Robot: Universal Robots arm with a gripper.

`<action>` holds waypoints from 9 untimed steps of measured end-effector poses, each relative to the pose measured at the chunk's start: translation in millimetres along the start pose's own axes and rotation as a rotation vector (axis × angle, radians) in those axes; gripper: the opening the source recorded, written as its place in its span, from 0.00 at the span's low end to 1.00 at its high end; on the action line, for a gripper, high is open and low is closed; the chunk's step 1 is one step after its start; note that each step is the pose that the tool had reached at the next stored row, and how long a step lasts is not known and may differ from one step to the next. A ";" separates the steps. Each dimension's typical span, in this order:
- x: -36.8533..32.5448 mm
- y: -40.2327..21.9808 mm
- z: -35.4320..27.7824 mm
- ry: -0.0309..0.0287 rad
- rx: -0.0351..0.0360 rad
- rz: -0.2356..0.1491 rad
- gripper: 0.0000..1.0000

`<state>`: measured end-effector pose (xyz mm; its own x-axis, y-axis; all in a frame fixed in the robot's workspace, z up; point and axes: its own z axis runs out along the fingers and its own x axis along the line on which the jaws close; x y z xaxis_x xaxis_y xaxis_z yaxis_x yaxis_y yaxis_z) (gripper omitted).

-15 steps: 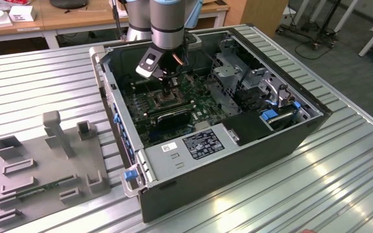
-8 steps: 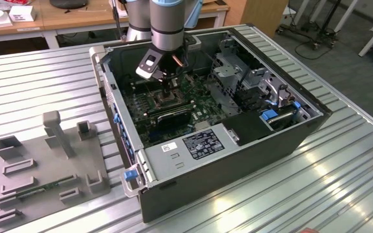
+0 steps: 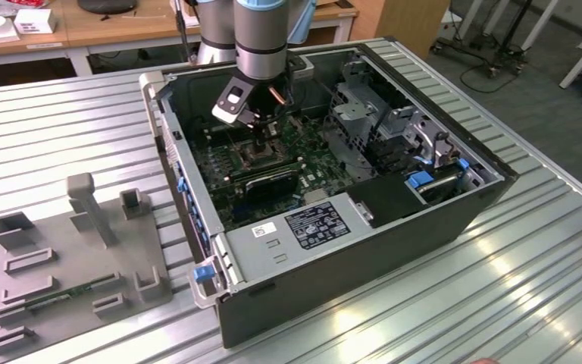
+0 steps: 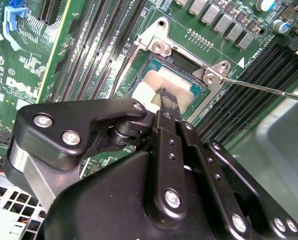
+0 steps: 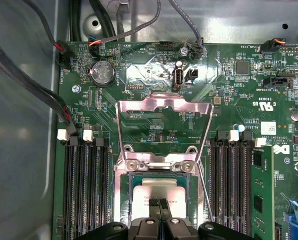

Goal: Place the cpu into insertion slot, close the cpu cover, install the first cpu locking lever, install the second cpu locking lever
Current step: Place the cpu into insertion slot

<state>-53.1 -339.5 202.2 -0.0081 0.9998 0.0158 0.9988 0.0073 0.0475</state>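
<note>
The cpu (image 5: 157,189) is seen lying in the insertion slot (image 5: 128,192), low in the middle of the frame. The pincer (image 5: 160,204) is held over the cpu's face, its two dark fingertips (image 5: 164,207) pressed together with no gap seen between them. The cpu cover (image 5: 163,102) is swung open, away from the slot, and the green circuit board (image 5: 238,100) is seen through its window. Black memory slots (image 5: 86,190) are ranged on either side of the slot. A round coin battery (image 5: 103,73) is set beyond the cover.
</note>
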 end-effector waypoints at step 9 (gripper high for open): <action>-0.2 -0.2 2.3 0.0011 0.0005 0.000 0.10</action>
<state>-53.2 -339.6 199.9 -0.0080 0.9998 0.0169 0.9989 0.0072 0.0470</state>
